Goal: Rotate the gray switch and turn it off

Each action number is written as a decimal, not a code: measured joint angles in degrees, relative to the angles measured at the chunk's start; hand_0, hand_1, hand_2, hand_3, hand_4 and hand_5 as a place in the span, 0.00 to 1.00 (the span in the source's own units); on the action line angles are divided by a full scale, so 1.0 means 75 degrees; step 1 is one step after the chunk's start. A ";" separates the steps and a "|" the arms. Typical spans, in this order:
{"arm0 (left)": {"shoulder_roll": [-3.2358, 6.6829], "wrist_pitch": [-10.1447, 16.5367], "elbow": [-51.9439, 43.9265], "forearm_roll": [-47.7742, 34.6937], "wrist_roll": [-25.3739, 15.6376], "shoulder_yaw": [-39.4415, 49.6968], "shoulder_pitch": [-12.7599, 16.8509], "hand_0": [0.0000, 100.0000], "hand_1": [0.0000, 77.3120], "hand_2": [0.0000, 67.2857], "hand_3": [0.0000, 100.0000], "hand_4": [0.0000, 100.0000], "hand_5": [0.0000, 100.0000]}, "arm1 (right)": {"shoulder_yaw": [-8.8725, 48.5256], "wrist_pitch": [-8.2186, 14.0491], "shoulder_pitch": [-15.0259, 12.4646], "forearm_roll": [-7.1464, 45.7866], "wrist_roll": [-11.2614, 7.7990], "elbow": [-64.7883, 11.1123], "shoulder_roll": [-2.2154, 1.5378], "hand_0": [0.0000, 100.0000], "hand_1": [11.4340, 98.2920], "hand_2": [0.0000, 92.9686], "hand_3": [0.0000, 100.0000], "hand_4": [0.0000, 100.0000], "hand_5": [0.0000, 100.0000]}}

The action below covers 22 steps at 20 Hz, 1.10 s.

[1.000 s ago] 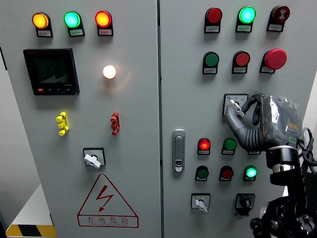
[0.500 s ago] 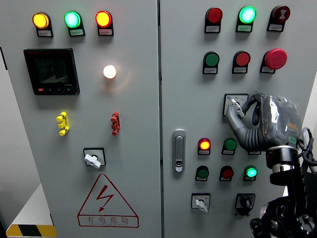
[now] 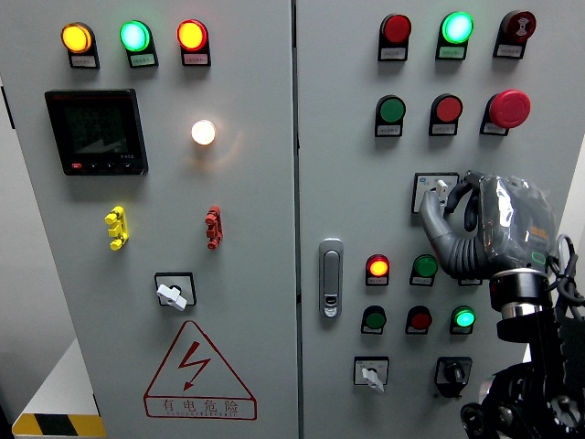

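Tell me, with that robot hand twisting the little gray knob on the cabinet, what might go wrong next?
The right hand pinches only the small handle of the gray switch, so its fingers could slip off before the turn is finished. The palm also hangs close over the lit red button and green button just below, so a slip might bump one. The red mushroom button sits not far above.

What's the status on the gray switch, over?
Right hand shut on gray switch, right door. Left hand not in view. Nothing in the way.
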<state>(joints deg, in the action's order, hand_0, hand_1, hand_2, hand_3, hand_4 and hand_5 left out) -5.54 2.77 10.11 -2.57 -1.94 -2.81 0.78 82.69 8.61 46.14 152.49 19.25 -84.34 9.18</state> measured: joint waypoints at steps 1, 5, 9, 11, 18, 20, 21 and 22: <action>0.0000 0.0000 0.0000 0.0001 0.0000 0.0000 0.0000 0.00 0.00 0.16 0.21 0.13 0.13 | 0.0005 0.0000 0.0000 0.0000 0.0000 -0.0009 0.0001 0.79 0.33 0.88 1.00 1.00 1.00; 0.0000 -0.0002 0.0000 0.0001 0.0000 0.0000 0.0001 0.00 0.00 0.16 0.21 0.13 0.13 | 0.0011 0.0000 0.0000 -0.0001 -0.0001 -0.0015 0.0003 0.82 0.32 0.89 1.00 1.00 1.00; 0.0000 -0.0006 0.0000 0.0001 0.0000 0.0000 0.0001 0.00 0.00 0.16 0.21 0.13 0.13 | -0.0002 0.0079 -0.0008 -0.0001 -0.0002 -0.0017 0.0003 0.86 0.24 0.79 1.00 1.00 1.00; 0.0000 -0.0006 0.0000 0.0001 0.0000 0.0000 0.0001 0.00 0.00 0.16 0.21 0.13 0.13 | -0.0016 0.0173 -0.0058 0.0002 -0.0001 -0.0053 0.0004 0.75 0.27 0.77 1.00 1.00 1.00; 0.0000 -0.0004 0.0000 -0.0006 0.0000 0.0000 0.0001 0.00 0.00 0.16 0.21 0.13 0.13 | -0.0032 0.0200 -0.0311 0.0056 -0.0054 -0.0444 -0.0016 0.44 0.36 0.63 0.98 1.00 1.00; 0.0004 -0.0005 0.0000 -0.0006 0.0000 0.0000 0.0002 0.00 0.00 0.16 0.21 0.13 0.13 | -0.0032 0.0200 -0.0374 0.0066 -0.0054 -0.0612 -0.0026 0.36 0.38 0.60 0.98 0.99 1.00; 0.0003 -0.0004 0.0000 -0.0006 0.0000 0.0000 0.0002 0.00 0.00 0.16 0.21 0.13 0.13 | -0.0028 0.0197 -0.0411 0.0069 -0.0054 -0.0682 -0.0028 0.31 0.39 0.59 0.97 0.97 1.00; 0.0003 -0.0004 0.0000 -0.0006 0.0000 0.0000 0.0001 0.00 0.00 0.16 0.21 0.13 0.13 | -0.0025 0.0192 -0.0449 0.0076 -0.0054 -0.0761 -0.0029 0.25 0.40 0.57 0.97 0.94 1.00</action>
<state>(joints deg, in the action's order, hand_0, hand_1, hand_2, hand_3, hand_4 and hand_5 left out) -5.51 2.74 10.11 -2.61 -1.93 -2.81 0.79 82.50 10.06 42.77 153.06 18.84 -90.04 8.97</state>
